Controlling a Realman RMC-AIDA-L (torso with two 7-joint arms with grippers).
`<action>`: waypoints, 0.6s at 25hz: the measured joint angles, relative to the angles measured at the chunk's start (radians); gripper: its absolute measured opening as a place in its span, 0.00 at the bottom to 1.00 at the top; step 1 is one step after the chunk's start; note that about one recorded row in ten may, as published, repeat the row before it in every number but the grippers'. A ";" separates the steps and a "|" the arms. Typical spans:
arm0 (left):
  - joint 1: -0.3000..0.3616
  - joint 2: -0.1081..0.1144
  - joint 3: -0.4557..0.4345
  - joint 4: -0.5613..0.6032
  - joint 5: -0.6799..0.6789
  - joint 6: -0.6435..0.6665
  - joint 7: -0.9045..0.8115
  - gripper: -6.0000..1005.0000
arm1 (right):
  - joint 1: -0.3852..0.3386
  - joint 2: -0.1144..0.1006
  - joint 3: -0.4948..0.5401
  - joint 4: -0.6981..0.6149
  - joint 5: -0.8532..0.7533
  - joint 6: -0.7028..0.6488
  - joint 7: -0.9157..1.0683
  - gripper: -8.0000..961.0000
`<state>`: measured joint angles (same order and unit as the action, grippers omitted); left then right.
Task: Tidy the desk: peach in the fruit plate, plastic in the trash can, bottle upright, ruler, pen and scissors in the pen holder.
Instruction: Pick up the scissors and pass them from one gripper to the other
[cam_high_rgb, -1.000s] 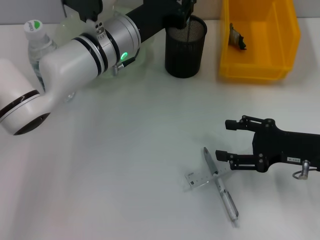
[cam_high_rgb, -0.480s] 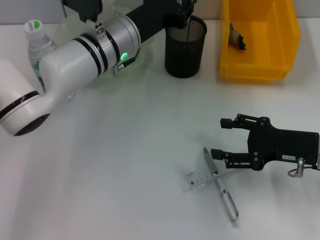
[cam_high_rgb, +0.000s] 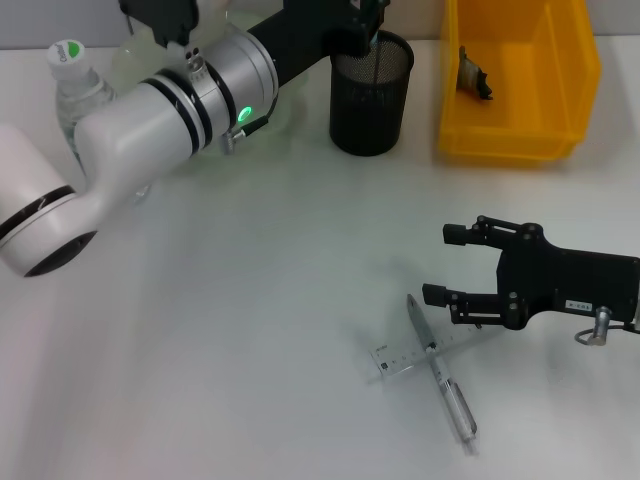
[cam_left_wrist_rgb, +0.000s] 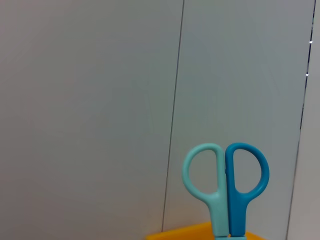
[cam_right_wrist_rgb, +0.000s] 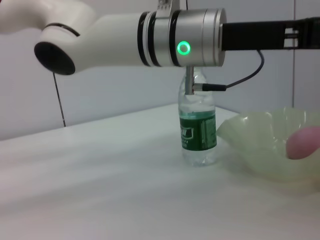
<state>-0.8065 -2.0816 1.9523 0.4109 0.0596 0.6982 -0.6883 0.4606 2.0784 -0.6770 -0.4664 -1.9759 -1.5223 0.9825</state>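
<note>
Left hand over the black mesh pen holder (cam_high_rgb: 371, 92), right hand low beside the ruler and pen.

The left hand (cam_high_rgb: 372, 22) hangs at the holder's rim; whether it is closed I cannot tell, though the blue-handled scissors (cam_left_wrist_rgb: 226, 187) stand upright before its wrist camera. The right hand (cam_high_rgb: 446, 264) is wide open and empty, just beside the clear plastic ruler (cam_high_rgb: 420, 353) crossed under the silver pen (cam_high_rgb: 441, 382) on the white surface (cam_high_rgb: 240, 340). The clear water bottle (cam_right_wrist_rgb: 197, 125) stands upright near the pale green fruit plate (cam_right_wrist_rgb: 260, 145) holding the pink peach (cam_right_wrist_rgb: 304, 142).

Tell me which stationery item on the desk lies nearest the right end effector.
The clear ruler: its end reaches toward the open right end effector, while the pen crossing it lies slightly farther.
</note>
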 joint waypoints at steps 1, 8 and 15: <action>0.000 0.000 0.000 0.000 0.000 0.000 0.000 0.23 | -0.009 0.000 0.001 0.000 0.017 -0.012 0.000 0.86; 0.062 0.001 0.009 -0.003 0.007 0.133 -0.009 0.23 | -0.059 -0.022 0.029 -0.006 0.088 -0.116 0.011 0.86; 0.215 0.019 0.023 -0.025 0.188 0.418 -0.058 0.23 | -0.085 -0.056 0.109 -0.006 0.094 -0.218 0.039 0.86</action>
<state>-0.5913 -2.0631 1.9755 0.3862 0.2474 1.1162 -0.7463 0.3752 2.0229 -0.5678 -0.4728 -1.8820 -1.7407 1.0213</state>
